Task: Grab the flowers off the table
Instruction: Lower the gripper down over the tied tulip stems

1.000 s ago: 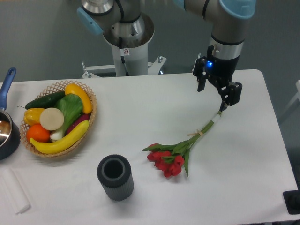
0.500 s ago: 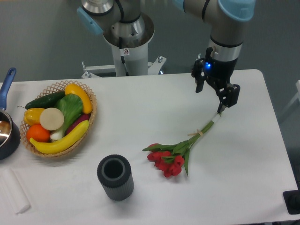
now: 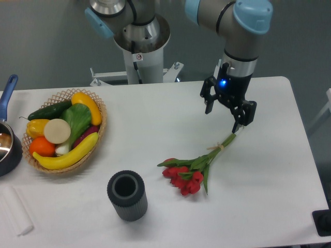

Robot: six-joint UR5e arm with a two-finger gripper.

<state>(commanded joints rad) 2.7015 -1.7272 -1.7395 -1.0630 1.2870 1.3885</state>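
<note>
At the far left stands a dark pot with a blue handle (image 3: 9, 135), and beside it a round woven basket full of fruit and vegetables (image 3: 66, 130). Neither has moved during the last second. In front of the basket, near the front edge, stands a dark grey ribbed cylinder cup (image 3: 127, 196), also in the same place as before.

To the right of the cup lies the small bunch of red tulips with long green stems (image 3: 199, 165) on the large white smooth table (image 3: 155, 119). The red heads point to the front left and the stems run up toward the back right. The heads have stayed where they were.

What changed is the black two-finger gripper (image 3: 224, 110) of the grey and blue arm. It has shifted to the left and its wrist has turned. The jaws are spread wide and hold nothing. One fingertip is now at the cut end of the stems; I cannot tell if it touches them.

In my judgement the grasp is not yet made, and the arm is aligning over the stems.
</note>
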